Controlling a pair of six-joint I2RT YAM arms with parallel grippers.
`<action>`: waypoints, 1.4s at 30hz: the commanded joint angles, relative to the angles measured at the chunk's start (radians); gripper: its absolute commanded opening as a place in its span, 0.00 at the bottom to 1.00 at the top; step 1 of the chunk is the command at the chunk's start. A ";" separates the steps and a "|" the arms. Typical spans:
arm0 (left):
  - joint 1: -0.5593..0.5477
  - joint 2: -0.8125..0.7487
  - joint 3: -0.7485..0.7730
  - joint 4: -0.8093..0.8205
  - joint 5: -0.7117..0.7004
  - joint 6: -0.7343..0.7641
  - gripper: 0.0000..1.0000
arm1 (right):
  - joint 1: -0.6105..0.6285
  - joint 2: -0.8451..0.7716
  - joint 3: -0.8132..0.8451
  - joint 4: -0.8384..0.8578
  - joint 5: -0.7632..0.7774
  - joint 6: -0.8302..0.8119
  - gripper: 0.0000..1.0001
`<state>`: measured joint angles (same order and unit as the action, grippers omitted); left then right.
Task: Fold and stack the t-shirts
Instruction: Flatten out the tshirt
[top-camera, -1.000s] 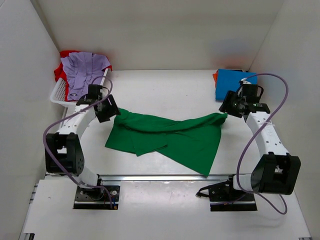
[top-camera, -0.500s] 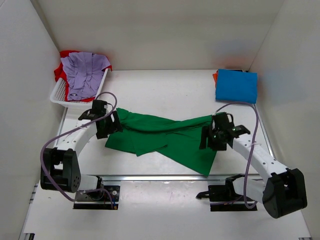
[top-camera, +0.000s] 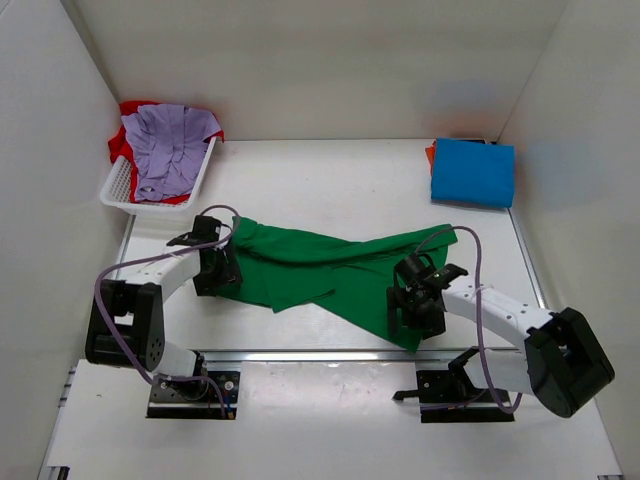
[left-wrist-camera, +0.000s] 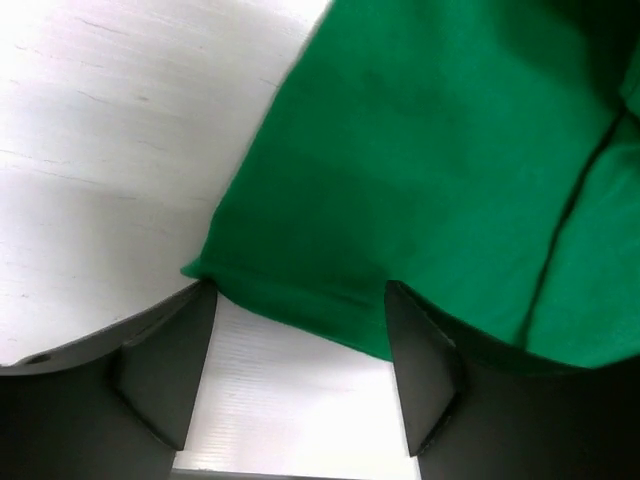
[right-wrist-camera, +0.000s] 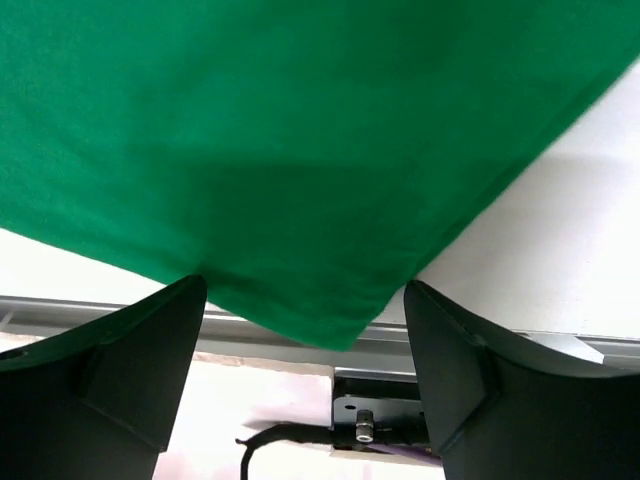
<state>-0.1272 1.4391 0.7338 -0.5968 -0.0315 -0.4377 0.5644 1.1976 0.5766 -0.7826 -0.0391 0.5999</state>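
Note:
A bright green t-shirt (top-camera: 330, 270) lies rumpled across the middle of the table. My left gripper (top-camera: 218, 272) is low at its left edge, open, and the shirt's hem corner (left-wrist-camera: 290, 290) reaches between the fingers (left-wrist-camera: 165, 365) unheld. My right gripper (top-camera: 412, 312) hovers open over the shirt's near right corner (right-wrist-camera: 335, 300); its fingers (right-wrist-camera: 470, 375) hold nothing. A folded bright blue t-shirt (top-camera: 472, 172) lies at the far right. A lavender t-shirt (top-camera: 165, 145) is heaped over red cloth (top-camera: 128, 108) in the basket.
The white lattice basket (top-camera: 122, 188) stands at the far left against the wall. An orange edge (top-camera: 431, 155) shows beside the blue t-shirt. A metal rail (top-camera: 300, 354) runs along the table's near edge, just beyond the green shirt's corner. White walls enclose the table.
The right gripper opened, and both grippers left the green shirt's upper corners. The right arm swung from beside the blue t-shirt down to the near right corner; the left moved nearer along the left edge.

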 joint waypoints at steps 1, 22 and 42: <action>-0.012 0.047 -0.034 0.071 0.031 -0.016 0.70 | 0.051 0.081 -0.044 0.068 -0.017 0.047 0.75; 0.043 -0.012 1.162 -0.472 0.123 -0.090 0.00 | -0.428 -0.055 0.904 -0.290 -0.094 -0.305 0.00; 0.041 -0.066 1.163 -0.319 0.216 -0.102 0.00 | -0.541 -0.044 1.079 -0.146 -0.214 -0.361 0.01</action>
<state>-0.0872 1.3148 2.0075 -0.9932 0.1703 -0.5468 0.0082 1.0557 1.7508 -1.0180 -0.2420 0.2577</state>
